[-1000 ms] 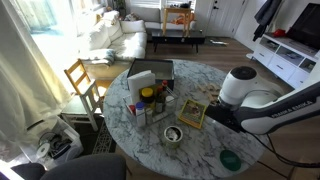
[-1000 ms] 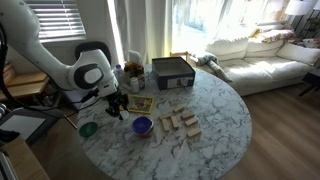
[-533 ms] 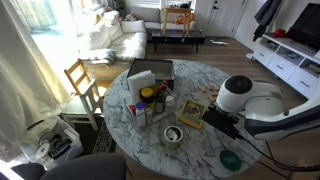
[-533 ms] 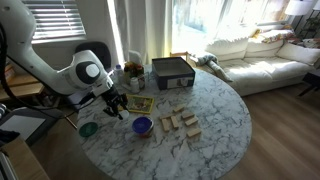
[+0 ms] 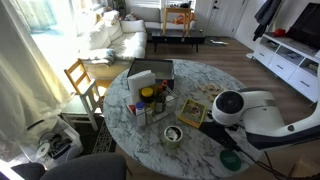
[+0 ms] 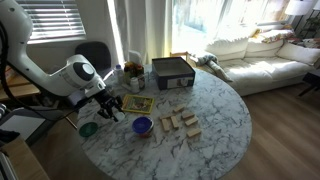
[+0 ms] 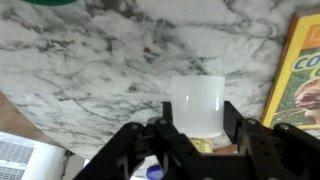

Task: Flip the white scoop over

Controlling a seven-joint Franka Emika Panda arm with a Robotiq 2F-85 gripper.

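In the wrist view the white scoop (image 7: 197, 92), a plain white cup shape, sits between my gripper's (image 7: 198, 112) two black fingers, which press on both of its sides. It is held just above the marble table (image 7: 90, 60). In both exterior views the arm bends low over the table edge, and in the second the scoop shows at the gripper's fingertips.
A yellow picture book (image 7: 300, 70) (image 5: 192, 113) (image 6: 140, 103) lies beside the gripper. A green lid (image 5: 230, 159) (image 6: 88, 129), a small metal bowl (image 5: 173, 134), a tub with a blue lid (image 6: 142, 125), wooden blocks (image 6: 180, 123), bottles and a grey box (image 6: 172, 72) also stand on the table.
The arm has sunk lower and folded down towards the table edge. The gripper has stayed near the book.
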